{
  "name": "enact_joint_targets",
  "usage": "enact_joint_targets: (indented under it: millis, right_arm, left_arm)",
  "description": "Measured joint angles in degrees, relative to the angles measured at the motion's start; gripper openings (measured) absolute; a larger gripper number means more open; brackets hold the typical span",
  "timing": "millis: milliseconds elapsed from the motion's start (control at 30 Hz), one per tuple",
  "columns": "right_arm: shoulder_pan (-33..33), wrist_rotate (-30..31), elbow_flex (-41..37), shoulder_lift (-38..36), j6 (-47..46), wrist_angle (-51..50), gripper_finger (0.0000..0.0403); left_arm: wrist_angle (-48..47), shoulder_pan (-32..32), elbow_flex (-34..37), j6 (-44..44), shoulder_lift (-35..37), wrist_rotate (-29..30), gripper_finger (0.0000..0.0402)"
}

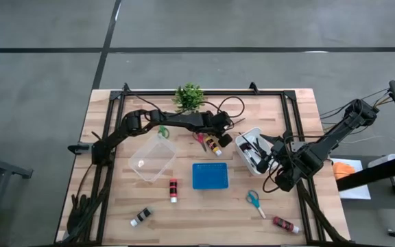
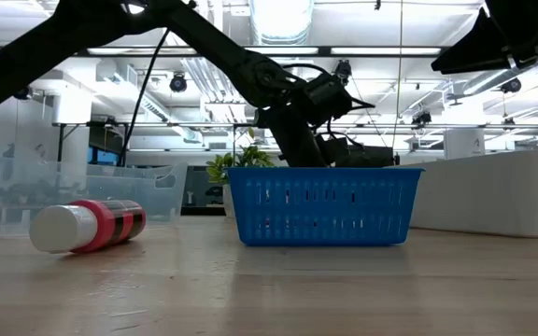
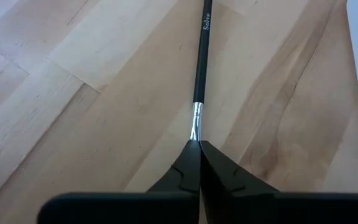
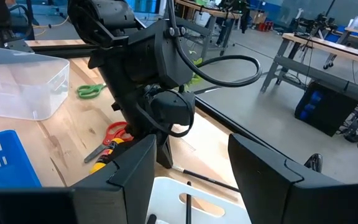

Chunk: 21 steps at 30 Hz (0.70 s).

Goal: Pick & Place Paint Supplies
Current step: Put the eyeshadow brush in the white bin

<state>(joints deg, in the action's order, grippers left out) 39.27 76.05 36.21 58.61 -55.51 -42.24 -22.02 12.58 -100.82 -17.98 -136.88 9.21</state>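
My left gripper (image 3: pixel 199 144) has its fingers (image 3: pixel 182 171) pressed together on the metal ferrule of a black-handled brush (image 3: pixel 201 59), whose handle runs straight out ahead of the tips along the wooden table (image 3: pixel 92 93). Just beside that gripper I see red scissors (image 4: pixel 107 135) and an orange paint bottle (image 4: pixel 103 160); green scissors (image 4: pixel 91 91) lie farther off, by the clear container (image 4: pixel 20 87). My right gripper (image 4: pixel 191 163) hangs with fingers spread and empty over the white bin (image 4: pixel 166 199). The blue basket (image 1: pixel 210 175) sits mid-table, a red bottle (image 1: pixel 173 190) beside it.
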Motion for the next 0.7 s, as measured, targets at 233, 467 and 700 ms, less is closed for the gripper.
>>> enact_joint_targets:
  millis: [233,467,700]
  right_arm:
    - [0.0,-0.1,-0.2,0.0,0.0,0.1,0.0199]
    - [0.0,-0.2,-1.2,0.0,0.0,0.7,0.0199]
    - [0.0,-0.1,-1.6,0.0,0.0,0.8,0.0199]
  left_arm:
    - [0.6,0.1,0.2,0.1,0.2,0.2,0.0002]
    - [0.9,0.1,0.4,0.6,1.9,1.1,0.0001]
    - [0.8,-0.1,0.4,2.4,4.6,4.1,0.0001]
